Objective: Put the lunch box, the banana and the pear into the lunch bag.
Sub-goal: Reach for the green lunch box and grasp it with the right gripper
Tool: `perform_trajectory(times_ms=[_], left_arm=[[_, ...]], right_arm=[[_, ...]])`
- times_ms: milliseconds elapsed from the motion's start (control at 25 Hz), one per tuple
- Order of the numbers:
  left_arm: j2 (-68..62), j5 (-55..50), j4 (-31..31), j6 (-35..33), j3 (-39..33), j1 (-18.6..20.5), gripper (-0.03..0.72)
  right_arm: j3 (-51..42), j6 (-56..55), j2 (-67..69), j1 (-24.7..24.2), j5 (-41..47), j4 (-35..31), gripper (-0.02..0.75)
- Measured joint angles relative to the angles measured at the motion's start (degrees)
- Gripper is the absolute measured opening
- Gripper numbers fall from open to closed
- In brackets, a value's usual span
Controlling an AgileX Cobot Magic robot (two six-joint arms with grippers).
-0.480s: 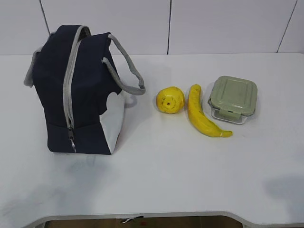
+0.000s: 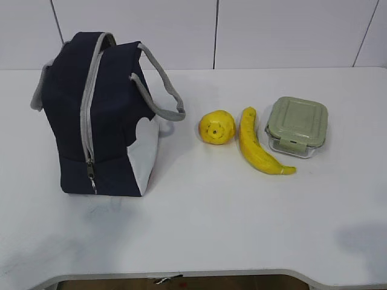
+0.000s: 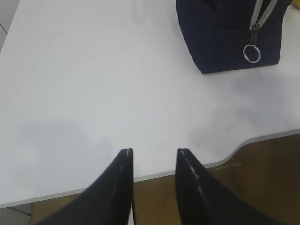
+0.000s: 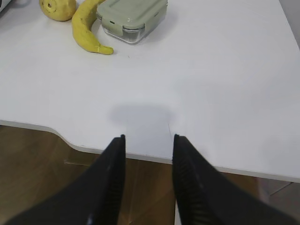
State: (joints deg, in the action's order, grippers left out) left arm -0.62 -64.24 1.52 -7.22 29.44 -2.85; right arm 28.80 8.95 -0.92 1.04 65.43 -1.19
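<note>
The navy lunch bag [image 2: 100,115] stands unzipped at the table's left; its lower end with a ring zipper pull shows in the left wrist view [image 3: 225,37]. The yellow pear [image 2: 216,127], the banana [image 2: 257,150] and the green-lidded lunch box [image 2: 296,127] lie in a row to its right. They also show at the top of the right wrist view: pear [image 4: 58,8], banana [image 4: 86,29], lunch box [image 4: 133,18]. My left gripper [image 3: 154,151] and right gripper [image 4: 148,137] are open and empty over the table's front edge. Neither gripper shows in the exterior view.
The white table [image 2: 199,223] has a notched front edge [image 3: 234,150], with brown floor below. A white panelled wall stands behind the table.
</note>
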Motion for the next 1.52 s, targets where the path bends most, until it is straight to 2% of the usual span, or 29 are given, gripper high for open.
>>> perform_trajectory(times_ms=[400,600,800,880,1000,1120,1520], left_arm=[[0.00,0.00,0.00,0.00,0.00,0.00,0.236],[0.00,0.00,0.00,0.00,0.00,0.00,0.236],[0.00,0.00,0.00,0.00,0.00,0.00,0.236],[0.00,0.00,0.10,0.00,0.00,0.00,0.236],[0.00,0.00,0.22,0.00,0.00,0.00,0.236],[0.00,0.00,0.22,0.00,0.00,0.00,0.236],[0.00,0.00,0.30,0.00,0.00,0.00,0.236]], right_arm=[[1.01,-1.64,0.00,0.00,0.00,-1.27,0.296],[3.71,-10.97,7.61,0.00,-1.28,-8.24,0.296],[4.07,-13.02,20.54,0.00,-8.98,-18.65,0.299],[4.53,-12.89,25.18,0.00,-11.44,-22.46,0.326],[6.38,-10.96,31.24,0.00,-13.71,-26.64,0.410],[8.29,-10.04,36.34,0.00,-14.47,-28.32,0.484],[16.18,-10.08,55.35,0.00,-16.04,-30.44,0.510]])
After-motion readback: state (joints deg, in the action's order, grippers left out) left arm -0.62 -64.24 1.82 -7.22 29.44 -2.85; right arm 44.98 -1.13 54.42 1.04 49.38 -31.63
